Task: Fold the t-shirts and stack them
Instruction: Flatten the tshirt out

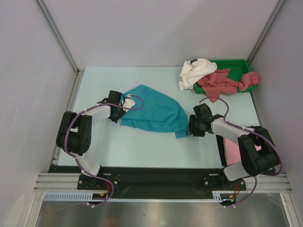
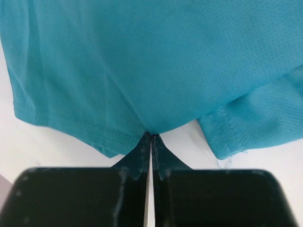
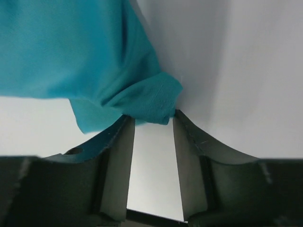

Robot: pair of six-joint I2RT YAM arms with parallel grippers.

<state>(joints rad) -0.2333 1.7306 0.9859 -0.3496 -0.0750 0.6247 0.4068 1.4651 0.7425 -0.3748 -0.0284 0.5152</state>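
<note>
A teal-blue t-shirt lies spread in the middle of the table. At its left edge, my left gripper is shut, and the left wrist view shows its tips pinching the shirt's hem. My right gripper is at the shirt's right corner. In the right wrist view its jaws stand apart, with a bunched corner of the teal cloth between the fingertips. A white t-shirt and dusty-red t-shirts are heaped at the back right. A light pink t-shirt lies under my right arm.
A green tray stands at the back right under the dusty-red heap, with the white shirt hanging over its left rim. Grey walls close in the table on three sides. Both arm bases sit on the black rail along the near edge.
</note>
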